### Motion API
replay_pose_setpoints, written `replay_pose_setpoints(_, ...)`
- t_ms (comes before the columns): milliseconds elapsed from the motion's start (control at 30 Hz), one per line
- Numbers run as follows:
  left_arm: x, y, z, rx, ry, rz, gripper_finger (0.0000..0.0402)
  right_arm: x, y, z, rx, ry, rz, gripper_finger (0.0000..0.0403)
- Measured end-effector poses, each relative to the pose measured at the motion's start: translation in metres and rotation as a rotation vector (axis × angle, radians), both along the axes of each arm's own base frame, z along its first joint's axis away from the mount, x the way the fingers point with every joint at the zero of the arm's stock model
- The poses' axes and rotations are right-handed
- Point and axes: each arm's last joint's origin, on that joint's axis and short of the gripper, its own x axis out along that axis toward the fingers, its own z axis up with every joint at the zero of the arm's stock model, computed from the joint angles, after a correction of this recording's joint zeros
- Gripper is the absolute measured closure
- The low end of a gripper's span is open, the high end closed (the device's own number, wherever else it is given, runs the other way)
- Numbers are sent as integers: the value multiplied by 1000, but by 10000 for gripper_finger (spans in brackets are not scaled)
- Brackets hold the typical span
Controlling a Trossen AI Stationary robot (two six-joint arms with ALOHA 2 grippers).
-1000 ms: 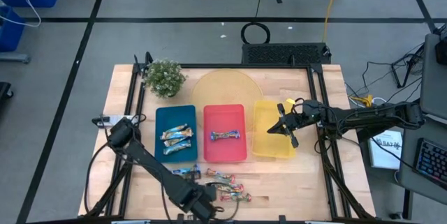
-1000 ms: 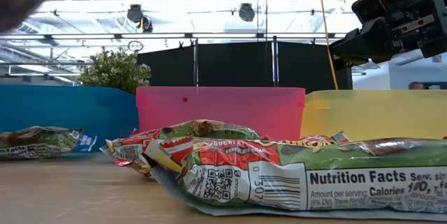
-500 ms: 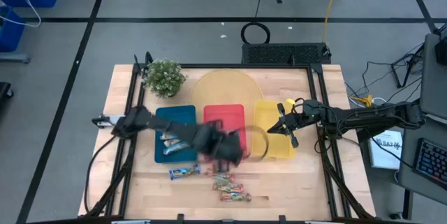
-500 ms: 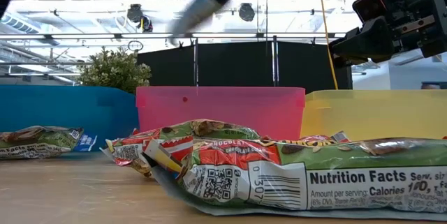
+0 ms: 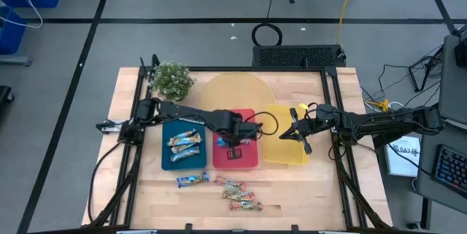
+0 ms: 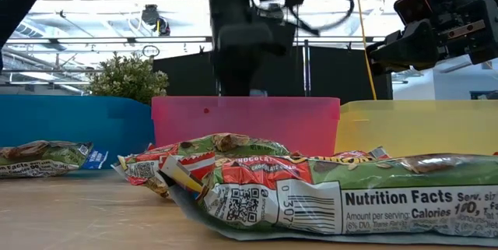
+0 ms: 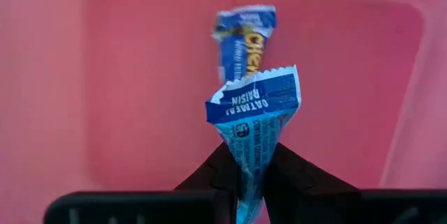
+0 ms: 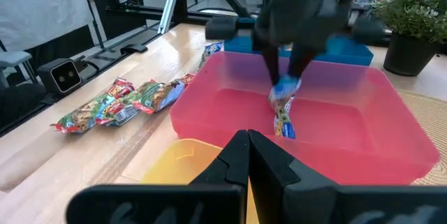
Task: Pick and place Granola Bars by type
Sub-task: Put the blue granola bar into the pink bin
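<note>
A blue-white bar (image 7: 253, 116) hangs pinched between the fingers of the left gripper (image 5: 237, 143) over the red tray (image 5: 235, 160), with a second blue bar (image 7: 244, 39) lying on the tray floor right under it; the right wrist view shows the same pair, the held bar (image 8: 284, 89) just above the one in the tray (image 8: 283, 122). In the blue tray (image 5: 169, 123), left of the red one, lie three bars (image 5: 184, 146), side by side. On the bare wood (image 5: 314, 190) near the table's front edge, another blue bar (image 5: 193, 180) lies alone, and just right of it sits a loose cluster of red-brown bars (image 5: 239, 195), seen large and close in the low view (image 6: 257, 172). One more wrapper (image 6: 43, 157) lies off at the left of that view, in front of the blue tray. The yellow tray (image 5: 276, 157) stands right of the red one, and the right gripper (image 5: 299, 133) hangs over it, its dark fingers (image 8: 237, 161) pressed together with nothing between them. A small potted plant (image 5: 171, 81) stands at the table's far left corner, beside a round woven mat (image 5: 233, 92) behind the trays.
</note>
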Motion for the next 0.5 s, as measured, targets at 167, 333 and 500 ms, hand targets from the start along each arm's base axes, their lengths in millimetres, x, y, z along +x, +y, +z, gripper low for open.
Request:
replay_pose_setpoints(167, -2, -6, -19, -67, -7, -87, 357, 0, 0, 0, -2, -1, 1, 403)
replay_pose_setpoints(333, -1, -21, -19, -70, -35, -155, 344, 0, 0, 0, -2, -1, 1, 403)
replay_pose_setpoints(500, 3, -34, -7, -41, -77, -170, 268, 0, 0, 0, 1, 0, 0, 403)
